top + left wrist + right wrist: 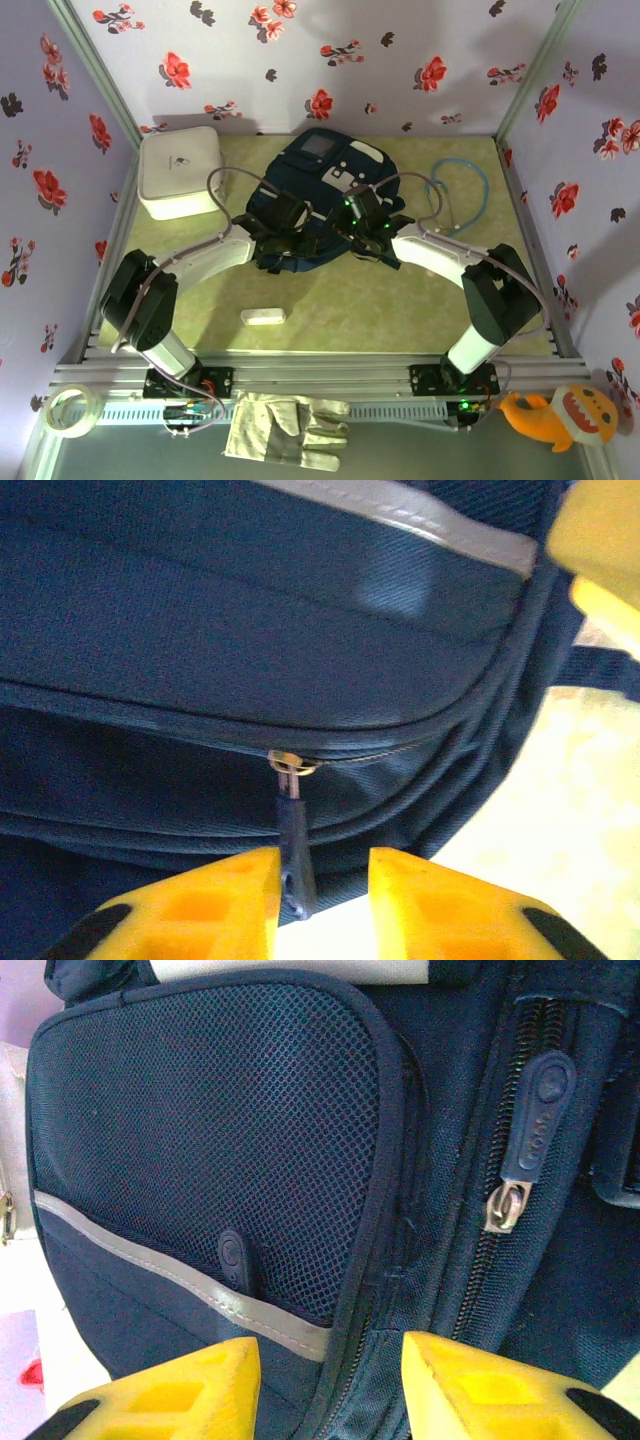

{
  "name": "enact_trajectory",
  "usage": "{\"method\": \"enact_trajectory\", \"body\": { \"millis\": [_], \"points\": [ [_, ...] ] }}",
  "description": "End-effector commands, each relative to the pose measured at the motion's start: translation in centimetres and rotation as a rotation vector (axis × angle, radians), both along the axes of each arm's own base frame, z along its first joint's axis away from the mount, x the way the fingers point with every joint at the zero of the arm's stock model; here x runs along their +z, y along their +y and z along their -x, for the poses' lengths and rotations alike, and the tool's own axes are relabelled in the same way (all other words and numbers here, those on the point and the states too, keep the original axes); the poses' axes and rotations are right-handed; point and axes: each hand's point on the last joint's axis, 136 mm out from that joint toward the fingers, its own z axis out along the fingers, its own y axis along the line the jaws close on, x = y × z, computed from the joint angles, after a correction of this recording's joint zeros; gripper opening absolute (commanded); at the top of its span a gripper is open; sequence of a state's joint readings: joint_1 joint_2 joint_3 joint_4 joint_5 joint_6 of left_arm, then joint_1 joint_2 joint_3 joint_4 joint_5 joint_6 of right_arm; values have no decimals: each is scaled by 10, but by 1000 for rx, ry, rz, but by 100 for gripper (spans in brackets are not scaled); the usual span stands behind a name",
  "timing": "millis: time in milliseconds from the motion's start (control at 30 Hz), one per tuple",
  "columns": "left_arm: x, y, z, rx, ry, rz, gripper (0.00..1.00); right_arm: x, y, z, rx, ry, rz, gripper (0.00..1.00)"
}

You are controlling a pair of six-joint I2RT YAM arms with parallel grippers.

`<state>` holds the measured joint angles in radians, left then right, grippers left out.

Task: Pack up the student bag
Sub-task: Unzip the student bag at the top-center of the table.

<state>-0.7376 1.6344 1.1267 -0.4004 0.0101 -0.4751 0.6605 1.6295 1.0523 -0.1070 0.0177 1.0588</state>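
Yellow fingers point(200, 910) of my left gripper point(323, 880) stood apart with a dark zip pull point(293, 865) hanging between them. The pull lay against one finger and clear of the other, so I judged the jaws released, not yet clenched on it. Above the pull, its slider point(288, 762) sat on a curved zip line that looked shut on both sides.

My right gripper point(325, 1370) was likewise spread and grasped nothing. It hovered just over the bag's mesh pocket point(220, 1130), with a second pull point(540, 1110) on a closed zip off to one side.

From the top camera, the bag point(325, 160) lay flat at the middle of the bench's point(400, 300) far edge, both grippers over its near half. A white box point(180, 170) sat in the far left corner, a blue hose point(465, 185) towards the far right, and a small white item point(263, 316) nearer the front edge.

I judged the packing barely begun: no compartment was open and nothing showed inside. Opening a zip, loading and closing all remained. I could not tell which loose things belonged in it.
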Motion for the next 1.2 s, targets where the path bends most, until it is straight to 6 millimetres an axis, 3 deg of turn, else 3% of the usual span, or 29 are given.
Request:
{"method": "enact_trajectory", "body": {
  "millis": [0, 300, 500, 633, 733, 933, 1167],
  "points": [
    [-2, 4, -6, -5, -16, -61, 25, 5, 3, -6, 1, 7, -9, 41],
    [-6, 2, -19, -10, -40, -111, 16, 1, 8, -7, 7, 20, -17, 37],
    [-5, 2, -19, -14, -49, -108, 0, -9, 2, -5, -15, 51, 9, 37],
    [2, 4, -18, -15, -65, -99, 0, -14, 4, -7, -9, 64, 17, 36],
    [9, 5, -17, -20, -80, -90, 0, -17, 6, -9, -7, 71, 26, 27],
    [13, 25, -23, 39, -117, -141, 0, -7, -24, -24, -68, -13, 140, 6],
    [11, 75, -42, 138, -125, -199, 0, 9, -70, -34, -132, -59, 291, 1]
  ]
}}
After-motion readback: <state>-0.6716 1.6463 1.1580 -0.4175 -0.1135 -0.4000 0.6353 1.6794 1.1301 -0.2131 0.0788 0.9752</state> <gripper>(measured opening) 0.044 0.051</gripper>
